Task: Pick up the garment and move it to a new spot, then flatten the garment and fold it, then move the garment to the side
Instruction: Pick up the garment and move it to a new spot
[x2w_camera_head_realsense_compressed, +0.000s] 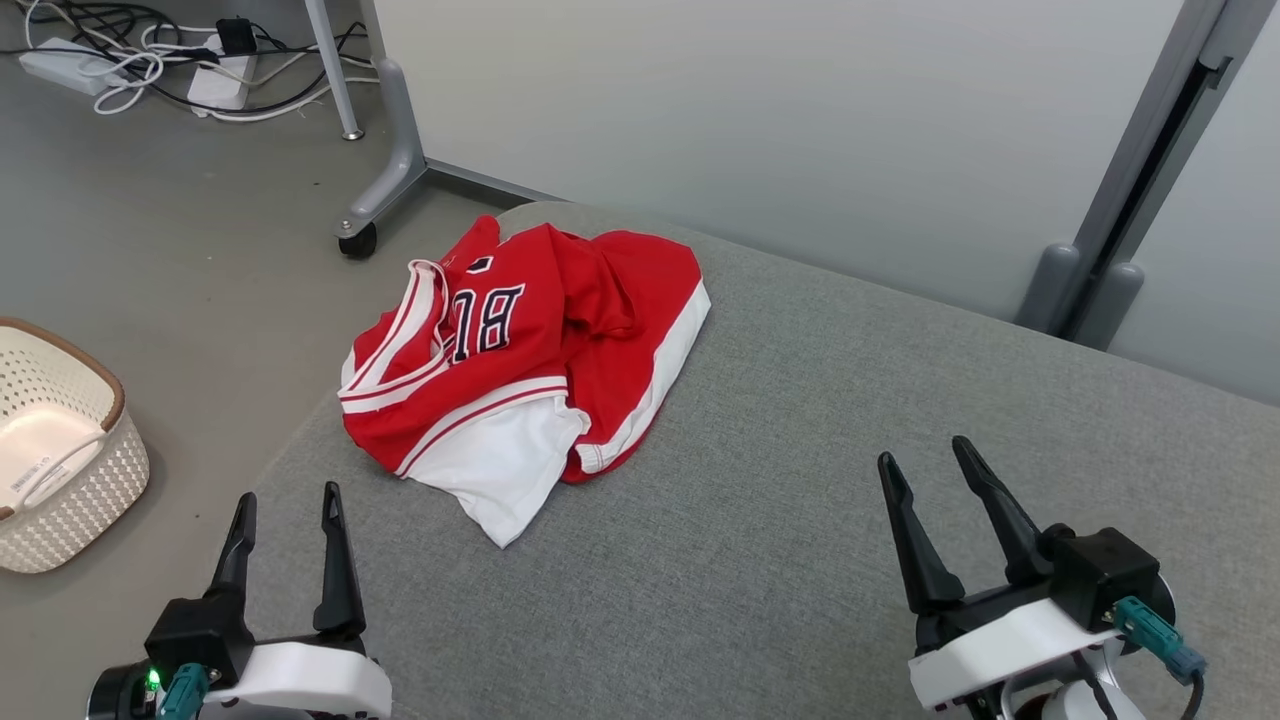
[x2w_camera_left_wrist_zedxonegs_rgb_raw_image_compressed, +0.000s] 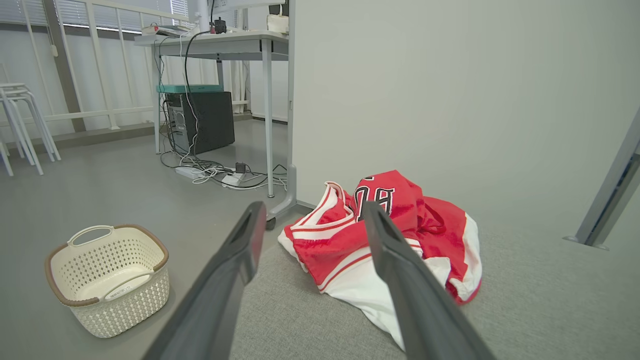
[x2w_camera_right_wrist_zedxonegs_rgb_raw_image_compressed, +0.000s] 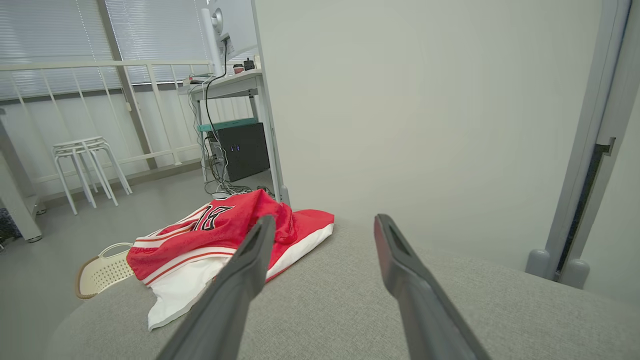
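Note:
The garment (x2w_camera_head_realsense_compressed: 520, 360) is a red jersey with white trim and a dark number, lying crumpled near the far left corner of the grey table (x2w_camera_head_realsense_compressed: 800, 480). My left gripper (x2w_camera_head_realsense_compressed: 287, 508) is open at the table's near left edge, a short way in front of the garment (x2w_camera_left_wrist_zedxonegs_rgb_raw_image_compressed: 350, 245). Well to the right of the cloth, my right gripper (x2w_camera_head_realsense_compressed: 925, 460) is open above bare table, with nothing between its fingers. From the right wrist the garment (x2w_camera_right_wrist_zedxonegs_rgb_raw_image_compressed: 210, 235) lies ahead and to the left.
A white woven basket (x2w_camera_head_realsense_compressed: 55, 450) stands on the floor left of the table. A partition foot on a castor (x2w_camera_head_realsense_compressed: 357, 235) and loose cables (x2w_camera_head_realsense_compressed: 150, 60) lie beyond the far left corner. A pale wall and a grey post (x2w_camera_head_realsense_compressed: 1130, 200) run behind the table.

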